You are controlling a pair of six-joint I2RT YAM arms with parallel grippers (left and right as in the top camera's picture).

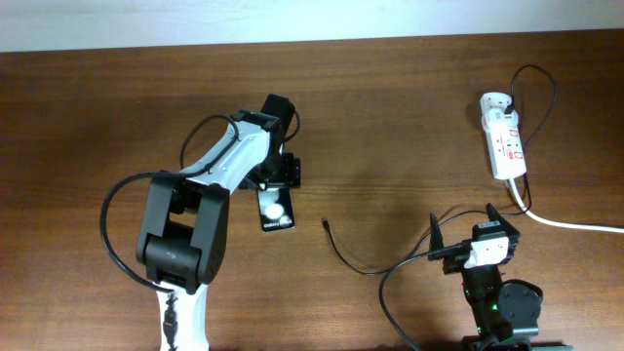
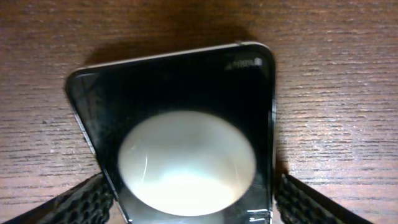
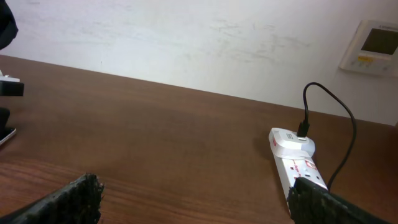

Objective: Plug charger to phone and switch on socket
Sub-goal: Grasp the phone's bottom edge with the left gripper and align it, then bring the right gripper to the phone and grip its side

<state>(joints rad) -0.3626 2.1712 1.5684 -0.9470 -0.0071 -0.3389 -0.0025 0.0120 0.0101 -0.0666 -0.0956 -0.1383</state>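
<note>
The phone (image 1: pixel 276 211) lies flat on the table at centre left, a black slab with a white glint. In the left wrist view the phone (image 2: pixel 186 87) fills the space between my left gripper's (image 2: pixel 189 190) fingers, which flank its two long edges. My left gripper also shows in the overhead view (image 1: pixel 278 181). The charger's plug tip (image 1: pixel 325 222) lies free on the table right of the phone. Its thin black cable (image 1: pixel 359 269) loops away to the white adapter (image 1: pixel 492 100), which sits in the socket (image 1: pixel 505 141). My right gripper (image 1: pixel 466 222) is open and empty, below the socket.
The socket's thick white cord (image 1: pixel 575 225) runs off to the right edge. In the right wrist view the socket (image 3: pixel 298 167) lies just ahead of my right finger, with my right gripper (image 3: pixel 193 196) above bare wood. A white wall stands behind the table.
</note>
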